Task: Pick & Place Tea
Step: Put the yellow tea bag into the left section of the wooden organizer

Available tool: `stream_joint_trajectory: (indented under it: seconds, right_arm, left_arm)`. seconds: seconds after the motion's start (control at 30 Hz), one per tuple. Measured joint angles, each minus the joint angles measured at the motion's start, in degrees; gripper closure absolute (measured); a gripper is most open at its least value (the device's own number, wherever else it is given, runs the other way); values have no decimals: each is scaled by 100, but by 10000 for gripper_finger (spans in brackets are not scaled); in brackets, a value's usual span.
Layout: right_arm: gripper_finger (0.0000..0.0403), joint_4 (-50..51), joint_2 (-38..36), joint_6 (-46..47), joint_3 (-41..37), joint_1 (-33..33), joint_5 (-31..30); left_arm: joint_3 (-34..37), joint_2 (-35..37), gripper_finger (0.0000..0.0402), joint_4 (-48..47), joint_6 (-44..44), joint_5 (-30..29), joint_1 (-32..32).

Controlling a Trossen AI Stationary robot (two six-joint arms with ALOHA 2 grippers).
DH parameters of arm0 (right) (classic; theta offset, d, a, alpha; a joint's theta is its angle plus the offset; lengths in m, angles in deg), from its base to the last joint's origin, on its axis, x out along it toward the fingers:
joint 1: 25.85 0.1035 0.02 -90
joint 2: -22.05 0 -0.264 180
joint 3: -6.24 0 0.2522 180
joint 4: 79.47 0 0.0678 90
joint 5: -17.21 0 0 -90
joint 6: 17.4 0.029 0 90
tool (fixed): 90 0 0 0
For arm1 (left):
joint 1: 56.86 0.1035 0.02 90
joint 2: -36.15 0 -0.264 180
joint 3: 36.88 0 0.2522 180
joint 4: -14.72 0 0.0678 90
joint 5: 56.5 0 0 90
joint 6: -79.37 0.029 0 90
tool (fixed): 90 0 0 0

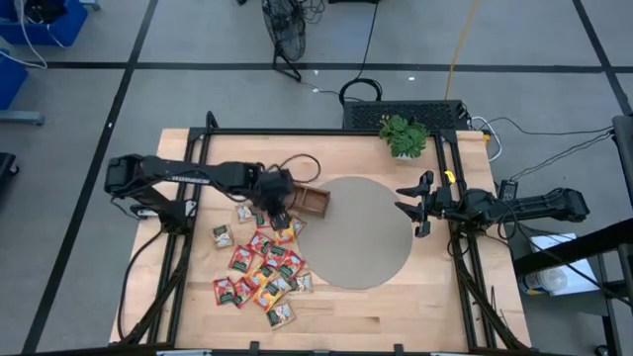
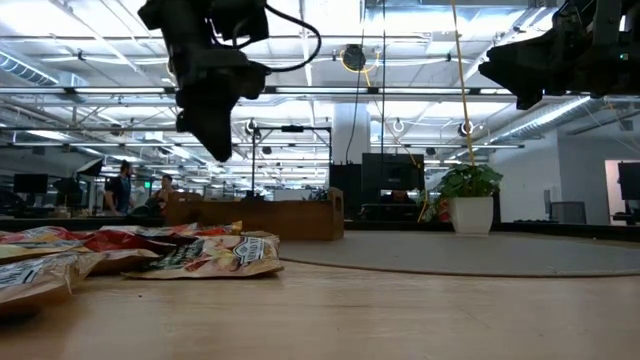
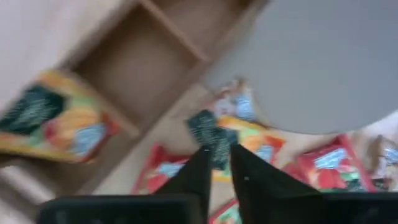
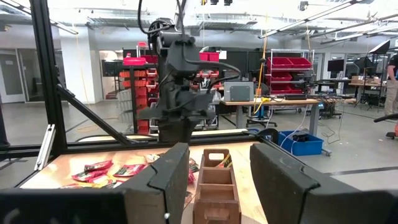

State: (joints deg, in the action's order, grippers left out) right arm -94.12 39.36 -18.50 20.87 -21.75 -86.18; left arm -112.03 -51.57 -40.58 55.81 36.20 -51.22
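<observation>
Several tea sachets, mostly red and yellow, lie flat and scattered on the wooden table left of a grey round mat. The brown wooden tray stands at the mat's far-left rim. One yellow-and-green sachet lies tilted across a wall of the tray. My left gripper hangs above the sachets beside the tray, pointing steeply down. Its fingers stand a narrow gap apart with nothing between them. My right gripper waits open and high at the table's right side.
A small potted plant stands at the table's far edge, right of centre. Black frame rails run along the table's left and right sides. The mat's surface is bare. Beyond the table the low view shows a room with people far off.
</observation>
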Motion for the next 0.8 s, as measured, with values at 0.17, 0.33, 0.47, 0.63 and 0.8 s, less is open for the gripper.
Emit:
stream_joint_trajectory:
  seconds: [0.17, 0.33, 0.47, 0.63, 0.8]
  right_arm:
    - [248, 8, 2, 0, -1, 1, 0]
    - [248, 21, 4, 0, 0, 1, -1]
    - [248, 12, 1, 0, 0, -1, -1]
    - [248, 40, 1, 0, -1, -1, 0]
    - [248, 41, 1, 0, 0, 0, 0]
  left_arm:
    - [11, -510, 221, 256, 445, 9, -296]
    - [9, -880, 154, 531, 860, 62, -366]
    - [19, -961, 135, 493, 888, -36, -246]
    - [42, -946, 142, 541, 934, -28, -101]
    - [44, -946, 156, 515, 943, 77, -18]
